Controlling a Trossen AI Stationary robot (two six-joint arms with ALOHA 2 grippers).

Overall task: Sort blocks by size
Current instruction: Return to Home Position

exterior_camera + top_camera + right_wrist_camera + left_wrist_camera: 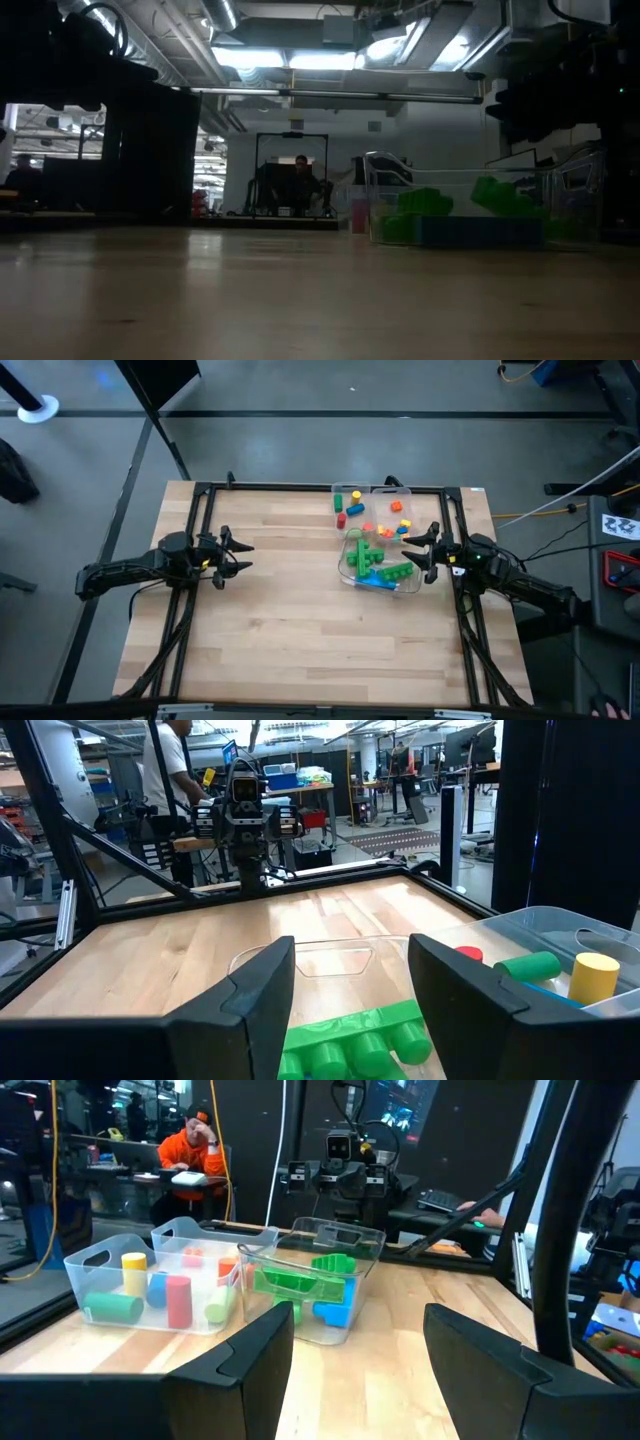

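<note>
over the woodgrain table (300, 630), left tool (243, 557) and right tool (408, 551) gape; clear bins (343, 566) hold studded blocks (370, 556).

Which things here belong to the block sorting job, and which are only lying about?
Belong to the job: green studded blocks, blue block, yellow cylinder, clear bins holding them, left end effector, right end effector.
Only lying about: person in orange top beyond the table, yellow cable on the floor.

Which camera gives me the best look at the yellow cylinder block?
Left wrist view: the yellow cylindrical block stands upright, whole, in the clear plastic bin. Right wrist view hides its base behind the bin wall; high view shows only a small top; low view doesn't show it.
</note>
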